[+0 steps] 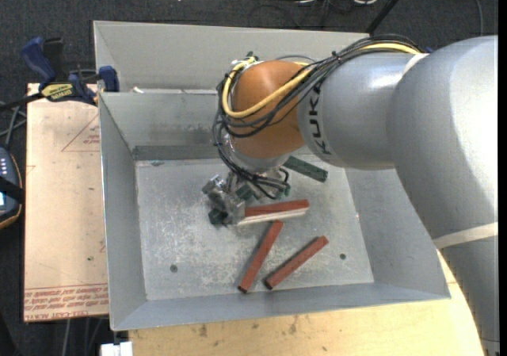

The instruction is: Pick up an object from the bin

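The big silver arm (380, 116) is reaching in from the right. Its orange cover (265, 105), wrapped in yellow and black cables (238, 81), is hanging over the far middle of the grey metal bin (119, 212). Below it the jaws are sitting low over the bin floor, a little left of centre. They are right at the left end of a red stick (279, 206) that is lying flat, nearly left to right, with a pale strip (265, 218) running along its near edge. I cannot tell whether the jaws are spread or pressed together, nor whether they are touching that stick.

A second red stick (261, 255) is lying nearer to me, slanting from near left to far right, its far end just beside the first. A third red stick (295, 261) is lying to its right, slanting the same way. A dark green bar (307, 170) is poking out from under the orange cover, toward the far right.
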